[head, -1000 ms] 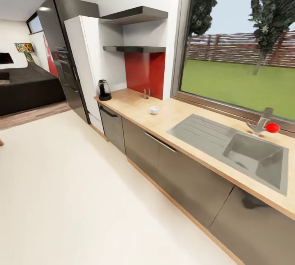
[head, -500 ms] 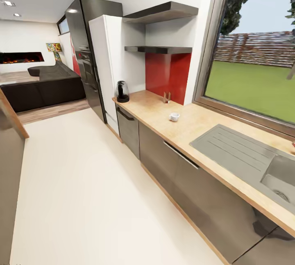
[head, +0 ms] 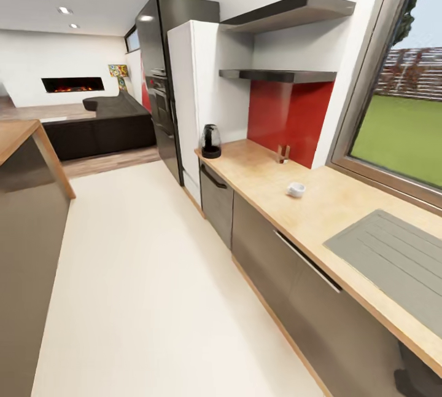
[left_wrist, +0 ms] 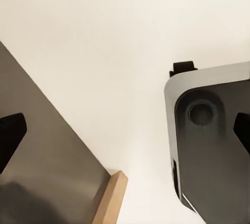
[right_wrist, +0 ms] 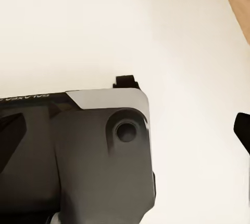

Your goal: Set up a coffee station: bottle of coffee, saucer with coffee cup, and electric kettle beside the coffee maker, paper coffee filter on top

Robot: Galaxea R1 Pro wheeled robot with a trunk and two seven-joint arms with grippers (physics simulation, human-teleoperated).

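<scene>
The electric kettle [head: 210, 141], dark glass with a black lid, stands at the far left end of the kitchen countertop [head: 258, 177]. The white coffee cup [head: 296, 189] sits alone mid-counter. The thin glossy black kitchen shelf [head: 279, 75] hangs above the red backsplash, and I see nothing on it from here. The coffee maker, bottle of coffee, paper coffee filter and saucer are out of view. My left gripper [left_wrist: 125, 135] hangs open over the pale floor. Over the robot's base, my right gripper [right_wrist: 125, 135] is open and holds nothing.
A small glass-like object [head: 283, 153] stands by the backsplash. A thicker matte shelf [head: 288, 11] is above, a white cabinet [head: 187, 96] and black fridge [head: 156, 77] beyond. The sink drainboard [head: 393, 259] is at right and an island counter [head: 24, 200] at left. The floor lies open between them.
The head view has swung left along the counter: the sink and tap have left the picture, the island has come in at left, and the kettle and cup appear further right.
</scene>
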